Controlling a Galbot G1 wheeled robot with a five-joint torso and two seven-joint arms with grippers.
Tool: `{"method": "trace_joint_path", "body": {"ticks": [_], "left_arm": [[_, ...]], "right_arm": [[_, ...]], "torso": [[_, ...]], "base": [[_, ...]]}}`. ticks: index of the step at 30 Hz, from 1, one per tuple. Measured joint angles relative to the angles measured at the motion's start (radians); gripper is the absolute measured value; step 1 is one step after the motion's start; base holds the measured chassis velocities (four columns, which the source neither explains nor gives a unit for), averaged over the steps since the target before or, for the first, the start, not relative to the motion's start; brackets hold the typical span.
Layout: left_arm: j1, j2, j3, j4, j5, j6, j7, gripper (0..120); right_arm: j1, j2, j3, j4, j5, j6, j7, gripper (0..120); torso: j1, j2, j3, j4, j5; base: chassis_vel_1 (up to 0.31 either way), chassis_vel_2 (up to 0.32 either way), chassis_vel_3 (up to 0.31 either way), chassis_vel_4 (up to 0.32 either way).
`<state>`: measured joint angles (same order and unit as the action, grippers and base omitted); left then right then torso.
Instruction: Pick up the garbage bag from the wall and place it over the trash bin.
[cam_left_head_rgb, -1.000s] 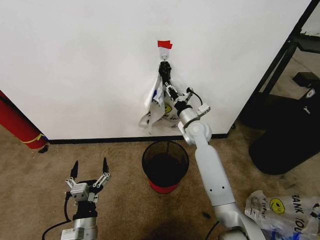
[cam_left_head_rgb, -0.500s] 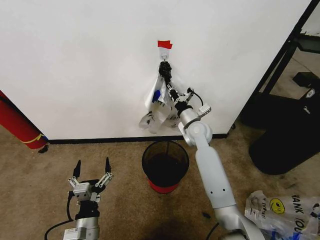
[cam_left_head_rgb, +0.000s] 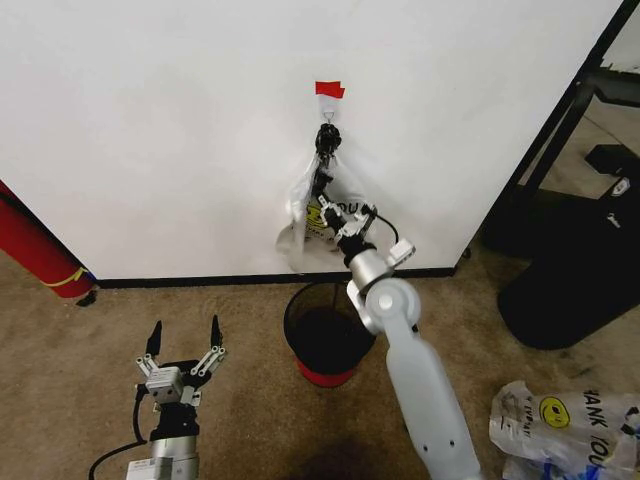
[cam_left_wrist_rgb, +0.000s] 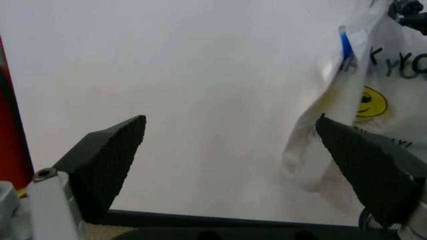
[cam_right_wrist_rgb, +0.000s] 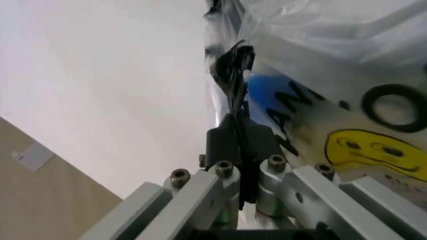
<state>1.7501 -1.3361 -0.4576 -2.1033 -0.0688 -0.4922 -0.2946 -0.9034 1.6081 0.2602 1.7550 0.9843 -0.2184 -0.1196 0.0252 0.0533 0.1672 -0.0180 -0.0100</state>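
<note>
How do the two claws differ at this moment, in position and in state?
The right claw is raised to the wall, shut on the garbage bag; the left claw is low over the carpet, open and holding nothing. The right arm is stretched above the trash bin; the left sits beside it.

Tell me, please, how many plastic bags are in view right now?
2. The garbage bag hangs on the wall above the trash bin, pinched in the right claw. Another bag lies on the carpet at far right.
</note>
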Motion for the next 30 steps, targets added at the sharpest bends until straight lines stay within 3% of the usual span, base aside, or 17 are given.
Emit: {"method": "trace_joint_path", "body": {"ticks": [8, 12, 21, 30], "left_arm": [[0.0, 0.005, 0.016, 0.0, 0.002, -0.006, 0.0, 100], [-0.004, 0.016, 0.037, 0.001, 0.003, -0.007, 0.001, 100], [-0.015, 0.038, 0.068, 0.003, -0.006, -0.003, 0.001, 100], [-0.011, 0.06, 0.07, -0.002, -0.026, -0.018, 0.001, 100]], "right_arm": [[-0.148, 0.0, -0.014, 0.161, -0.043, 0.011, 0.0, 0], [-0.318, -0.001, -0.004, 0.326, -0.095, 0.024, -0.006, 0], [-0.514, -0.02, 0.052, 0.439, -0.172, 0.058, -0.007, 0], [-0.797, -0.069, 0.106, 0.557, -0.367, 0.239, -0.089, 0]], "torso": [[0.0, 0.0, 0.0, -0.0001, 0.0001], [0.0, 0.0, 0.0, -0.0001, 0.0001], [0.0, 0.0, 0.0, 0.0, 0.0002], [0.0, 0.0, 0.0, -0.0001, 0.0]], "base": [[0.0, 0.0, 0.0, 0.0], [0.0, 0.0, 0.0, 0.0], [0.0, 0.0, 0.0, 0.0], [0.0, 0.0, 0.0, 0.0]]}}
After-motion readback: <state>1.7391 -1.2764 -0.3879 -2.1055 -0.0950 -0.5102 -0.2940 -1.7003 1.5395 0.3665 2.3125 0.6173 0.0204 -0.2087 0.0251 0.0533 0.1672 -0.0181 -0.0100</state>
